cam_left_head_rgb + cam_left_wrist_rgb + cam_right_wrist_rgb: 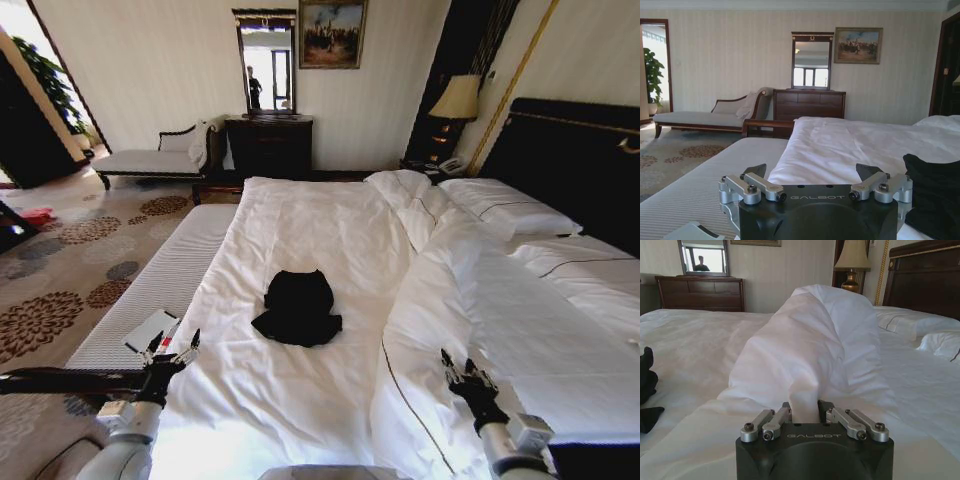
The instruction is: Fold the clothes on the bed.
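Note:
The clothes (297, 308) are one black T-shirt, bunched in a heap on the middle of the white bed (330, 225). Its dark edge also shows in the left wrist view (935, 195) and the right wrist view (647, 390). My left gripper (170, 352) hovers open over the bed's near left corner, short of the shirt and to its left; its fingers (758, 171) stand wide apart and hold nothing. My right gripper (462, 372) is low at the near right, right against a raised ridge of duvet (810, 350).
The duvet is folded back into a long ridge (440, 290) to the right of the shirt. Pillows (505, 208) lie by the dark headboard (575, 160). A striped bare mattress strip (150, 300) with a small white device (152, 330) runs along the left. A chaise (160, 158), dresser (268, 145) and lamp (458, 100) stand beyond.

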You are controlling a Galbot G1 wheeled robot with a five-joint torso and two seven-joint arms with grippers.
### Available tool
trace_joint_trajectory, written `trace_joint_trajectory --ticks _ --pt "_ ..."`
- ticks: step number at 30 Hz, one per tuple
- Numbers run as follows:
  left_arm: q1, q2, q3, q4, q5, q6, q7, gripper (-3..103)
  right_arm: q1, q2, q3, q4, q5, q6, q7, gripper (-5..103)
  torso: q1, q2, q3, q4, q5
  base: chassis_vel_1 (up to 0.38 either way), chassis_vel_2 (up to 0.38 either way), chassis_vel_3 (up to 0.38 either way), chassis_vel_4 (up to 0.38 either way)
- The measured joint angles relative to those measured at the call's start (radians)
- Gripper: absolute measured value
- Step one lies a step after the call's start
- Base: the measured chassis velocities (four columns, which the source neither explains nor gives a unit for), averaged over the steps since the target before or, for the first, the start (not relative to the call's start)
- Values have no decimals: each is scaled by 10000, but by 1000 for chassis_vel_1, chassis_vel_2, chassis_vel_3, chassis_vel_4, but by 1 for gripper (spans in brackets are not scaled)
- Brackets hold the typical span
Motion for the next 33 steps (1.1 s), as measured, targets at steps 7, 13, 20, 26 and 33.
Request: trace_joint_trajectory --ticks 7,13,20,26,33 --pt "24 3 -29 -6 -40 -22 -7 100 25 17 1 1 -19 3 30 3 0 0 0 0 0 0 0 0 0" --pt "45 -4 -34 -9 -45 -43 -12 100 15 -27 176 39 0 -26 77 0 0 0 0 0 1 0 0 0 0" --pt "-36 13 -36 25 -65 -56 -38 100 64 -175 944 84 789 -356 289 0 0 0 0 1 2 0 0 0 0" --pt "-180 -19 -27 24 -124 -41 -114 100 13 -210 2291 -33 1593 -426 304 0 0 0 0 0 2 0 0 0 0" --pt "-262 8 25 13 -129 -23 -151 100 44 -21 4014 -479 2332 -567 340 0 0 0 0 -1 1 0 0 0 0"
